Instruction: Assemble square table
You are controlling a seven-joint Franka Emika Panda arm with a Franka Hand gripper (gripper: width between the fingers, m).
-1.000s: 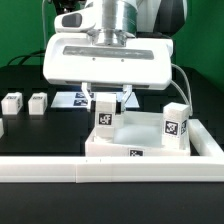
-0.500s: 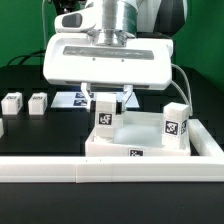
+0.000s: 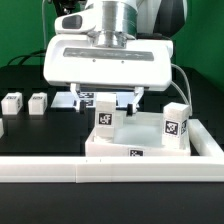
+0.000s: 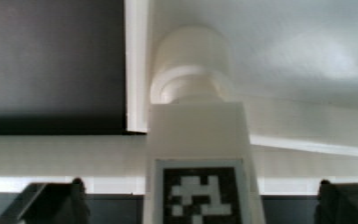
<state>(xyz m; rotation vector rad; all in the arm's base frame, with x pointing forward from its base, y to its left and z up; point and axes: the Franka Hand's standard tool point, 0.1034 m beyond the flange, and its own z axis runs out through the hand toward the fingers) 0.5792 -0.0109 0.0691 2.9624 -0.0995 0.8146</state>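
Observation:
The white tray-like tabletop [image 3: 148,140] lies on the black table against the border wall. One white tagged leg [image 3: 104,117] stands upright in its corner socket on the exterior view's left. A second leg [image 3: 175,122] stands in the corner on the right. My gripper [image 3: 107,100] hangs over the first leg, open, with a finger on each side and clear of it. In the wrist view that leg [image 4: 197,150] rises between the dark fingertips [image 4: 59,200], with gaps on both sides. Two loose legs [image 3: 12,103] [image 3: 38,102] lie to the exterior view's left.
The long white L-shaped border wall [image 3: 100,170] runs along the front and up the exterior view's right side. The marker board [image 3: 68,98] lies flat behind the tabletop. Another white part [image 3: 2,127] shows at the exterior view's left edge.
The fingers have spread apart and let go of the leg on the exterior view's left. The leg stays upright in its socket.

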